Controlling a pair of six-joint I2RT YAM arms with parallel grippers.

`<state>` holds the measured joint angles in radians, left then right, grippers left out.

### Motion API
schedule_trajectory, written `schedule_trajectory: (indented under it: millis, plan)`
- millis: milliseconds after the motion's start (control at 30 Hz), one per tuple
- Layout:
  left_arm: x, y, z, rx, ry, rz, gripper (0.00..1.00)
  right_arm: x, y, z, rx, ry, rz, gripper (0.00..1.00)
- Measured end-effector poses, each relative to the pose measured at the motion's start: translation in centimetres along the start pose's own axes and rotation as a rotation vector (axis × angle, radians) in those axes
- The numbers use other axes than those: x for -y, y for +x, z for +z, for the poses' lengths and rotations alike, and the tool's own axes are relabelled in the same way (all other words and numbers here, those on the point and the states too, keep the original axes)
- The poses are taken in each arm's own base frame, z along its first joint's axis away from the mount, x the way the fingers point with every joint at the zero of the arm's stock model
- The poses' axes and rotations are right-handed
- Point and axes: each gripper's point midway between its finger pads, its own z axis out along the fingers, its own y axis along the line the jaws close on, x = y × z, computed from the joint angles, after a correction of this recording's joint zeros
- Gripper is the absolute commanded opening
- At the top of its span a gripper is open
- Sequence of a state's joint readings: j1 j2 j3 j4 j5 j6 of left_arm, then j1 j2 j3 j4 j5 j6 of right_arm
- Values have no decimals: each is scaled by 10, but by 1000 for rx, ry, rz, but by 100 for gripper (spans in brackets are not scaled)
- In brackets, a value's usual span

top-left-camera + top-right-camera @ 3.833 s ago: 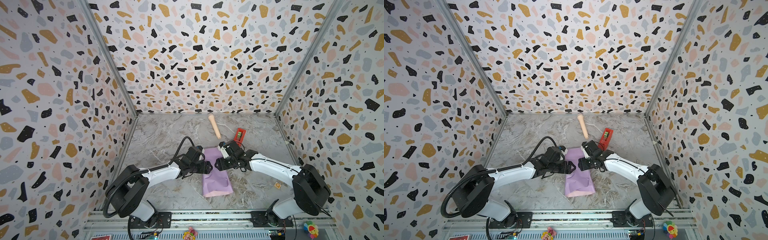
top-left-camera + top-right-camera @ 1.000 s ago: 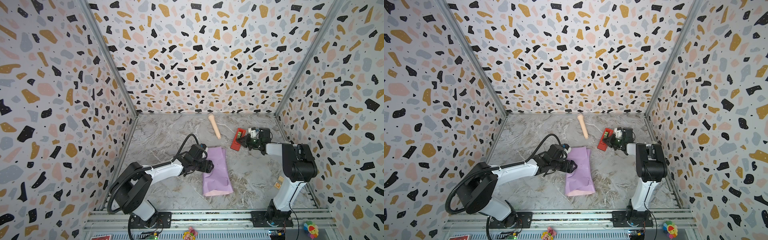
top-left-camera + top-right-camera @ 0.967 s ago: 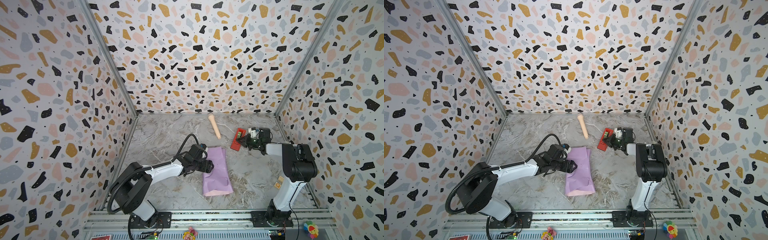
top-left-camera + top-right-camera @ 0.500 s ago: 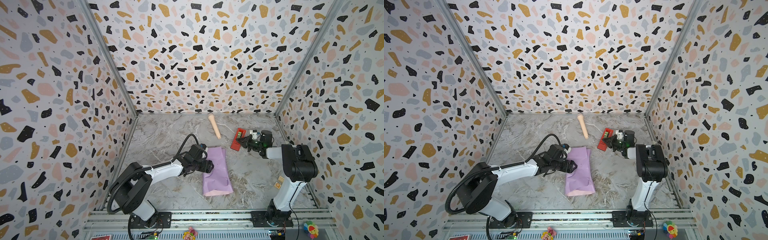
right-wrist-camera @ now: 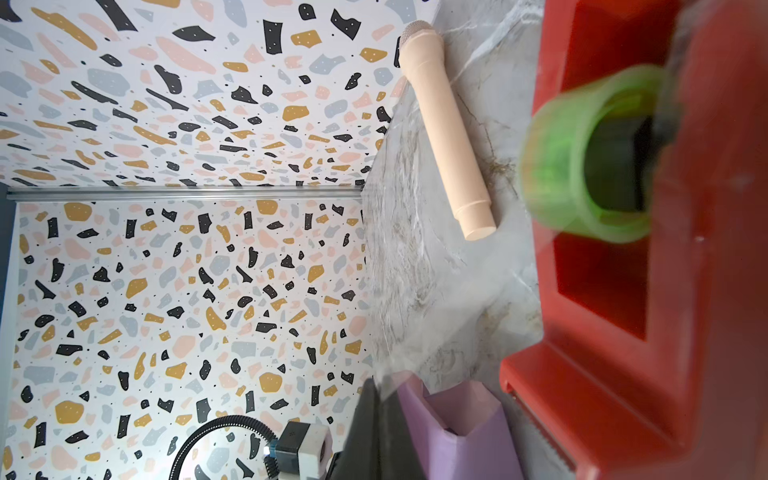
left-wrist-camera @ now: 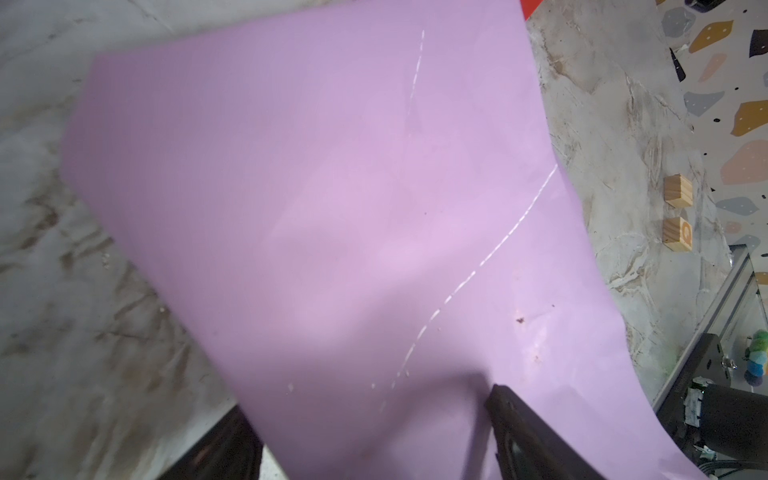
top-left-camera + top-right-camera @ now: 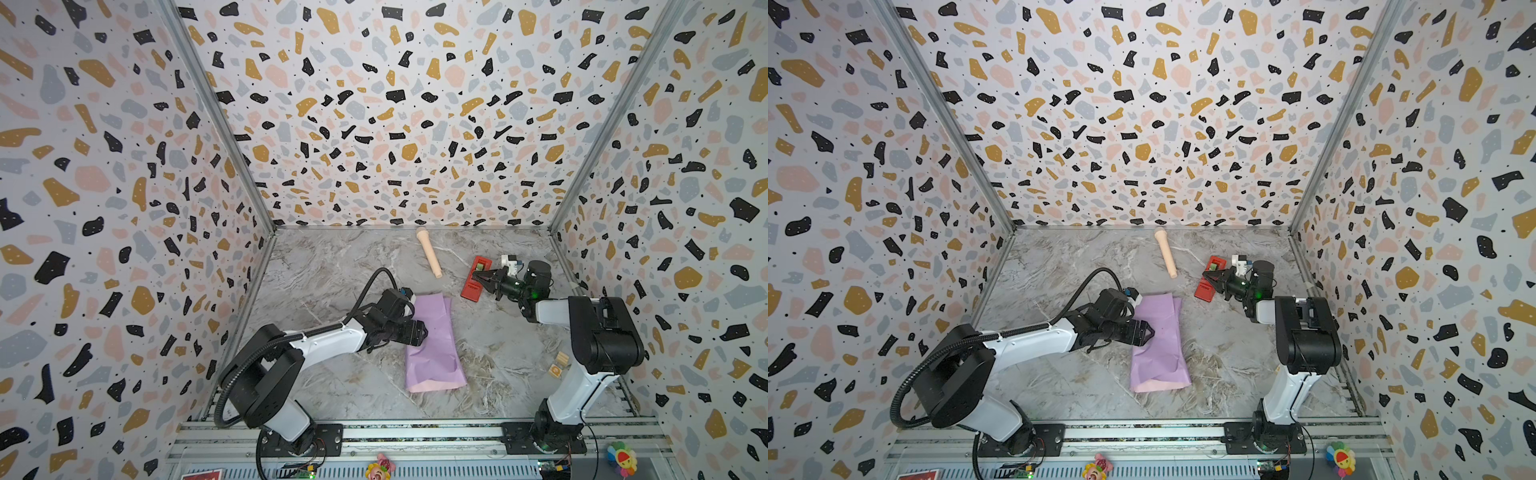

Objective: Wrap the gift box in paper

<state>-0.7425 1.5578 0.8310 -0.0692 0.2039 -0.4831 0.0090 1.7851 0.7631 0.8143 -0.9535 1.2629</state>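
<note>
Left gripper (image 7: pixel 420 332) first: the jaws are spread wide, with the tips down at the long edge of the paper (image 7: pixel 436 357). In the left wrist view one of its fingers (image 6: pixel 523 428) sits on the lilac sheet and the other shows right at the sheet's edge. Nothing looks pinched between them.

The paper is folded into a long narrow packet, lilac side out. It runs crosswise under those tips and sticks out well to both sides of them. A strip of pale pink shows at the end nearer the arm bases. I can't see the gift box; only paper shows.

The right gripper (image 7: pixel 478 276) has its jaws closed tight, and the tips are right at the red tape dispenser (image 7: pixel 471 289). I honestly can't tell if they've got any tape between them. The right wrist view is blurry only up close, on the red plastic and the green tape roll (image 5: pixel 557 166).

Past the dispenser, beyond the tips, a beige toy microphone (image 7: pixel 428 253) lies flat on the marble table (image 7: pixel 332 291). The paper packet lies between the two grippers, clear of the dispenser. Way back behind the right jaws, near that arm's base, are two small wooden blocks (image 7: pixel 557 363).
</note>
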Motion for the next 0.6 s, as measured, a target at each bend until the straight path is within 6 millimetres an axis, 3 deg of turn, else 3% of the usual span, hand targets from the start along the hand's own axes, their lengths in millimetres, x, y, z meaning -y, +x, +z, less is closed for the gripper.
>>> schedule_trajectory:
  millis: [300,600]
  plan:
    - [0,0,0,0,0,0,83,22,38,-6,-41,55,34,0]
    - [0,0,0,1,1,0,83,47,52,-4,-51,111,25,0]
